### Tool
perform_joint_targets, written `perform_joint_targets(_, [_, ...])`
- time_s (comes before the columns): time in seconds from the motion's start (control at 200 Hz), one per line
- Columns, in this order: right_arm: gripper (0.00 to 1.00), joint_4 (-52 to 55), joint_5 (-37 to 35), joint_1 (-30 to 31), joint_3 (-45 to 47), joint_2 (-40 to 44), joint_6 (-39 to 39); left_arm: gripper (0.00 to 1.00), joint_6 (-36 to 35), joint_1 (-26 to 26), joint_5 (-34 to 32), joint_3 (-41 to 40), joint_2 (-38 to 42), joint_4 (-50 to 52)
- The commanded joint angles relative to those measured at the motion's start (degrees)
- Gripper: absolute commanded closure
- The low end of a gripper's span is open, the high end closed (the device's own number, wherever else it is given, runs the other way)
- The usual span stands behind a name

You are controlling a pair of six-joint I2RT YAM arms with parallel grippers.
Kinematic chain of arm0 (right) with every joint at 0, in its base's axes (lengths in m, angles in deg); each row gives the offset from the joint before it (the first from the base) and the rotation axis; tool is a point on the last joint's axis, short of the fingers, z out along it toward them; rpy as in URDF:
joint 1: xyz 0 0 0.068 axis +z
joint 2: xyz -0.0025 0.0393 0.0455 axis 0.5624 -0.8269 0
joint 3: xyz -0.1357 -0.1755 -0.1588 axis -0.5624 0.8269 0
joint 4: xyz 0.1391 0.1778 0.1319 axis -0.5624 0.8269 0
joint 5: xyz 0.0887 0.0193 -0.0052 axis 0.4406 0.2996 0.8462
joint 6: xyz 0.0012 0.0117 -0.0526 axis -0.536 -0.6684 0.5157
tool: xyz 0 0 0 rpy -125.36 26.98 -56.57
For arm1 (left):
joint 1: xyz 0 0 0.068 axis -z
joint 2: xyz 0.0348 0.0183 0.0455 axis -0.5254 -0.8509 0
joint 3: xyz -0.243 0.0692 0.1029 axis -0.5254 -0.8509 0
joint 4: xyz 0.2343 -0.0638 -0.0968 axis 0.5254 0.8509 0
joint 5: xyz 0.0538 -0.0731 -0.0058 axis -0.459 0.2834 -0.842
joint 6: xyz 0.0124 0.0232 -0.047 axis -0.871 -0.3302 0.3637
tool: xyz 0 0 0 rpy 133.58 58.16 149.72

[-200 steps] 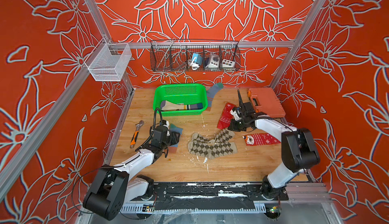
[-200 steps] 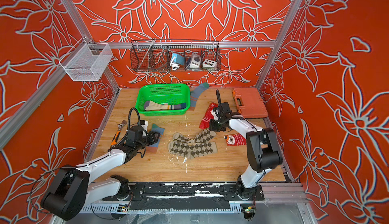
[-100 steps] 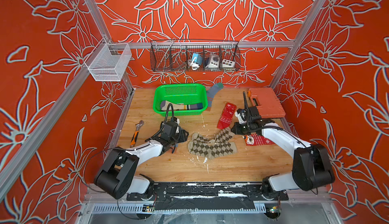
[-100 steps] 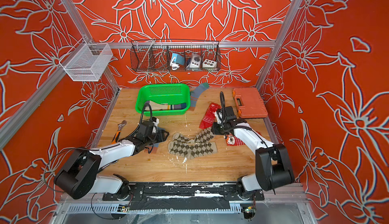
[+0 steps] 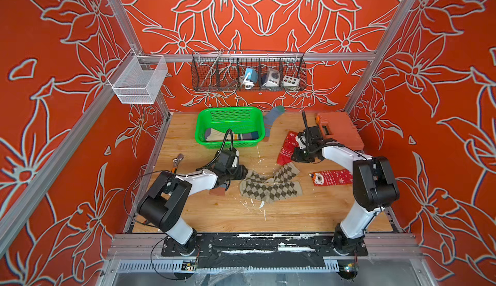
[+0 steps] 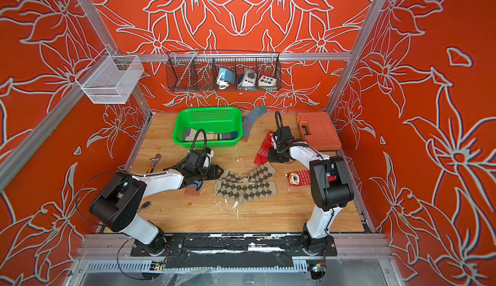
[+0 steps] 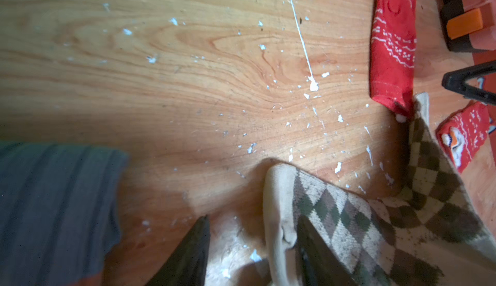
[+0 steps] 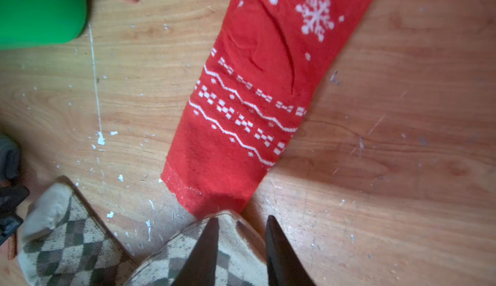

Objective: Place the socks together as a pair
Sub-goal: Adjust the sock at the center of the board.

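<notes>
Two olive-tan argyle socks [image 5: 269,188] [image 6: 245,188] lie overlapped mid-table. My left gripper [image 5: 244,173] [image 7: 252,219] is open at their left end, with a cream sock edge [image 7: 277,217] between its fingers. My right gripper [image 5: 294,158] [image 8: 242,219] stands open a little over an argyle toe [image 8: 236,244]. That toe touches the cuff of a red snowflake sock [image 5: 285,147] [image 8: 249,110]. Another red sock [image 5: 331,177] lies to the right. One blue sock [image 5: 222,188] [image 7: 53,204] is partly under my left arm, another [image 5: 272,121] is by the basket. Striped beige socks [image 5: 230,135] lie in the basket.
A green basket [image 5: 228,110] stands at the back. An orange tool case [image 5: 339,131] sits back right, close behind my right arm. A wrench [image 5: 177,162] lies near the left edge. A wire rack [image 5: 248,70] and a white mesh bin [image 5: 137,80] hang on the walls.
My left gripper has moved right, off the blue sock, to the argyle socks' left end. My right gripper's jaws have gone from shut to apart beside the red sock's cuff.
</notes>
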Motion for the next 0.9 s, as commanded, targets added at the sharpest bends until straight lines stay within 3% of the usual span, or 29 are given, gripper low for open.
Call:
perform_joint_targets(0.0, [0.7, 1.4, 0.8, 0.5, -1.4, -1.8, 1.4, 0.48, -1.3, 0.8, 0.8, 1.3, -1.2, 1.0])
perform_joint_targets(0.305, [0.76, 1.6, 1.9, 1.6, -2.2, -4.5, 1.5, 0.49, -1.2, 2.6, 0.7, 2.7, -3.2, 0.9])
perform_joint_targets(0.405, [0.89, 1.5, 2.6, 2.0, -2.5, -4.8, 1.4, 0.52, -1.2, 3.0, 0.8, 2.6, -3.5, 0.8])
perform_joint_targets(0.465, [1.0, 1.5, 3.2, 2.3, -2.3, -4.3, 1.3, 0.56, -1.2, 3.0, 0.9, 2.7, -3.5, 0.8])
perform_joint_targets(0.671, [1.0, 0.7, 6.5, 2.9, 2.0, 3.3, 0.9, 0.8, -1.0, 3.2, 0.2, 2.4, -3.3, 0.8])
perform_joint_targets(0.896, [1.0, -1.9, 10.4, 3.5, 14.4, 20.0, 0.6, 0.96, -0.3, 3.2, -1.5, 1.3, -2.4, -0.2])
